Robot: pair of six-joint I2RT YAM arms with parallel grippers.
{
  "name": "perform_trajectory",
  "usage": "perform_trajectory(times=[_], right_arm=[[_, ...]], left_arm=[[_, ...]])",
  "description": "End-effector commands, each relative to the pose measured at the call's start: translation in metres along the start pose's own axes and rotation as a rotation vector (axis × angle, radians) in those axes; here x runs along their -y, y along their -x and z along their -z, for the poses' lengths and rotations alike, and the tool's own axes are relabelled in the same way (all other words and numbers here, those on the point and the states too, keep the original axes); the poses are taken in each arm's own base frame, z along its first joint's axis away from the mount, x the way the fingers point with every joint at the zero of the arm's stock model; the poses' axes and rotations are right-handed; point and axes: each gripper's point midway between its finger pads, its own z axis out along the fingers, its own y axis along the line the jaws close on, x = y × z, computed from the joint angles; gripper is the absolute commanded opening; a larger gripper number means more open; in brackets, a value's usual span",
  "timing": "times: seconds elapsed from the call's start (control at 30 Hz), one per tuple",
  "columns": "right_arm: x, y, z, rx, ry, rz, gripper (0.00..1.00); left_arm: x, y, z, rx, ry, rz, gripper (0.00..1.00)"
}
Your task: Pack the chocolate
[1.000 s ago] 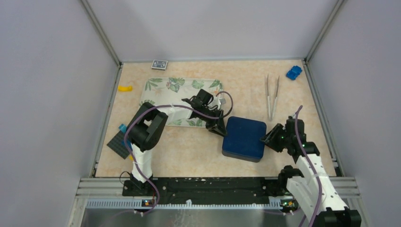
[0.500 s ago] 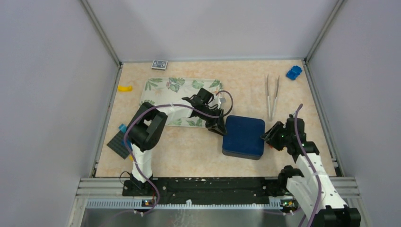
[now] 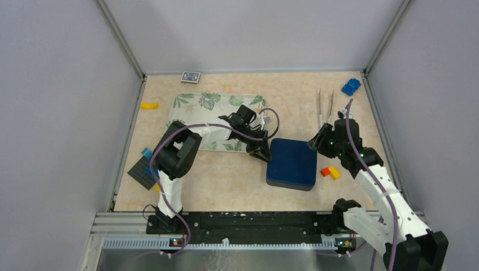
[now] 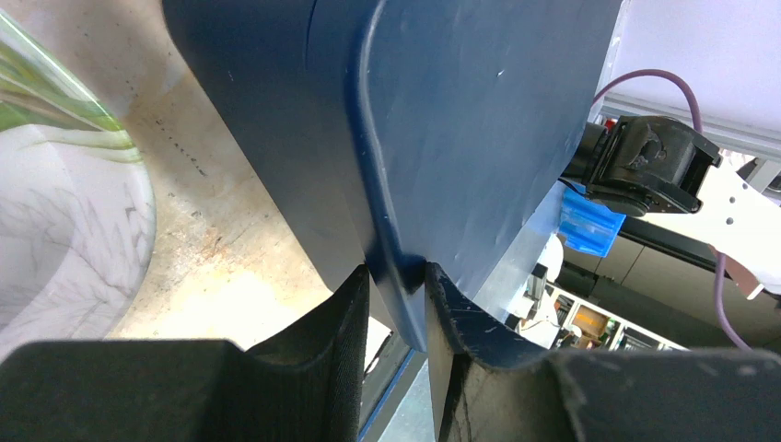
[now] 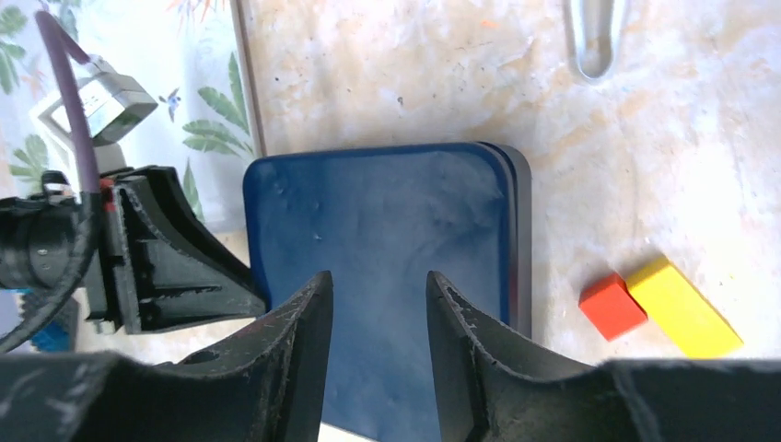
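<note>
Two grippers at the closed blue box (image 3: 292, 164); no chocolate in view.
left gripper (image 4: 396, 285) is clamped on the box lid (image 4: 460, 110) rim at a corner; right gripper (image 5: 378, 295) hovers over the lid, fingers apart, holding nothing. Chocolate may be hidden, can't tell. Lift the lid level, steady the far edge, and don't drag the base toward the red block (image 5: 610, 306).

We see clutter on a marbled counter (image 3: 226, 175).
A leaf-print tray (image 3: 189, 103) lies left, tweezers (image 3: 323, 119) right, a red block (image 3: 325, 171) just beside a yellow block (image 3: 335, 173).
</note>
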Motion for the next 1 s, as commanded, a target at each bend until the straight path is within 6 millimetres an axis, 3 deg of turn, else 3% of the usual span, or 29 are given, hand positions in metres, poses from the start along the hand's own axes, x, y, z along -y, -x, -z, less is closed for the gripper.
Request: perform_trajectory(times=[0.0,0.23,0.57,0.67,0.87,0.97], right_arm=[[-0.003,0.002,-0.019,0.01,-0.021,0.071,0.41],[0.026,-0.027,-0.056,-0.075,-0.121,0.067,0.4],[-0.008,0.021,-0.036,0.036,-0.056,0.095,0.4],[-0.002,0.014,-0.042,0.021,-0.073,0.098,0.4],[0.027,-0.022,-0.071,-0.07,-0.14,0.104,0.37],[0.018,-0.015,-0.07,-0.076,-0.127,0.111,0.33]], left_arm=[[0.001,0.01,-0.004,0.02,0.007,-0.041,0.33],[0.001,0.01,-0.005,0.011,0.004,-0.043,0.33],[0.001,0.011,-0.006,0.008,0.002,-0.057,0.33],[0.0,0.012,-0.007,0.007,-0.002,-0.053,0.33],[-0.002,0.011,-0.009,0.0,-0.005,-0.047,0.33],[-0.001,0.011,-0.009,0.0,-0.006,-0.05,0.33]])
